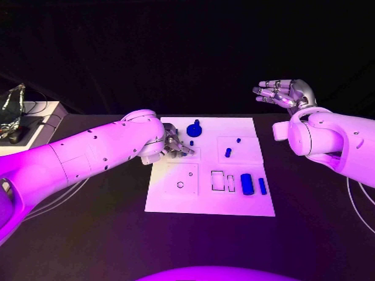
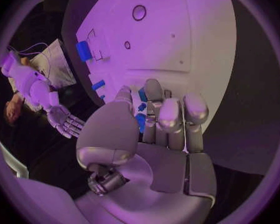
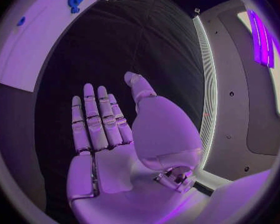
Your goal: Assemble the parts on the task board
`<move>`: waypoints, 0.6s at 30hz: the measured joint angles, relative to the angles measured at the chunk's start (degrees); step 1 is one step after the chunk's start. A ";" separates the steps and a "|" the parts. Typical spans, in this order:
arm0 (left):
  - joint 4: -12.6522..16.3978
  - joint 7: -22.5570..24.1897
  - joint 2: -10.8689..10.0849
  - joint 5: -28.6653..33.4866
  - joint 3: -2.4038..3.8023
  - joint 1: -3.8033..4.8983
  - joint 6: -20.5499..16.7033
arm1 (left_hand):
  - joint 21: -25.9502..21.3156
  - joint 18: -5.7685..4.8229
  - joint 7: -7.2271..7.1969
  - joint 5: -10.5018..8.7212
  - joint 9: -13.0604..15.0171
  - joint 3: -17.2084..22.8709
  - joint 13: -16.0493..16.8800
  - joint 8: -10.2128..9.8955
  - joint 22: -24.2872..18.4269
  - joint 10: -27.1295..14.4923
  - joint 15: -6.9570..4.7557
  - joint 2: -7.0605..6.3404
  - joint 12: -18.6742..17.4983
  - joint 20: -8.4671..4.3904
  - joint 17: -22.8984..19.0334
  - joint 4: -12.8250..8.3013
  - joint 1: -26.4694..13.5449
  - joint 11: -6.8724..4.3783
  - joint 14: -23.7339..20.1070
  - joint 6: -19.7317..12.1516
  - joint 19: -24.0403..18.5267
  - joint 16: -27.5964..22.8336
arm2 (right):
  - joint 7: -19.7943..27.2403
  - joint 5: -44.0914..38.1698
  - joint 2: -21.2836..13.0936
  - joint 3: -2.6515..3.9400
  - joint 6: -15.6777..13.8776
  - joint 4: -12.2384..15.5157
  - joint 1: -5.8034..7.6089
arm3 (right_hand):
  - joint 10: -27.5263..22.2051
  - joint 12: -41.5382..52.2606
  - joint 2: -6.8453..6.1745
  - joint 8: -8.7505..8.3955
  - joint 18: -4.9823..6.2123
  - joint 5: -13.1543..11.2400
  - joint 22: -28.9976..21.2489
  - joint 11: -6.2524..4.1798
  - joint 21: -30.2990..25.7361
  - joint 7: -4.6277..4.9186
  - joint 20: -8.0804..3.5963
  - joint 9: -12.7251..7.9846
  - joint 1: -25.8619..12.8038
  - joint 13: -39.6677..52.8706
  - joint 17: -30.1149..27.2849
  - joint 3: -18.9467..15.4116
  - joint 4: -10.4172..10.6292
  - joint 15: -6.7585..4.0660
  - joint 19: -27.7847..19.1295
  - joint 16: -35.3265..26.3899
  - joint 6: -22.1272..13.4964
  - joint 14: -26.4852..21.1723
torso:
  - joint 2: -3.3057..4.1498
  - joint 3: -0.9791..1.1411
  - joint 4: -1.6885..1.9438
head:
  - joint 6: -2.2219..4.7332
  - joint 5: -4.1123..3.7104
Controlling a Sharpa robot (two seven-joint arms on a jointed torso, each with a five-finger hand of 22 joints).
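Two hands were seen over the black table, and only one was at work. The board lay flat in the middle of the table, white, with parts scattered across it: a round knobbed piece near the far edge, a small peg further in, and a thick cylinder beside a thin bar towards the near right.

The left hand was lowered onto the board's left side, fingers curled down. In the left wrist view a small blue part was seen just behind the fingertips, close against them; whether it was actually pinched could not be told, since the fingers hid the contact.

The step in hand was judged to be picking or seating that small part. It would be done well if the part were pinched squarely and kept upright, then lined up over its socket before any pressing. A slow, straight descent was called for; a tilted piece would likely jam or skid on the smooth board.

The right hand was held up off the board's far right corner, well apart from every part. Its fingers were spread and nothing was held, as the right wrist view showed plainly.
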 measured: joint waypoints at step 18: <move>1.58 0.64 -2.84 2.52 7.63 0.13 -1.68 | -12.60 1.60 5.07 -1.62 -17.22 1.49 -3.42 -3.93 -6.56 -6.90 3.20 -1.15 -3.36 3.09 -12.83 1.96 2.03 4.39 -4.91 -6.48 -7.24 -9.37 | -0.01 0.00 -0.57 -0.01 -0.01 0.03 -0.07 | 0.00 0.00 0.00 0.00 0.01 0.26 0.00 0.00 -0.19 0.00 -0.01 0.00 0.00 0.00 0.00 -0.17 0.17 0.00 -0.11 0.00 0.00 0.00 | 0.01 0.04 0.04 | 0.35 0.07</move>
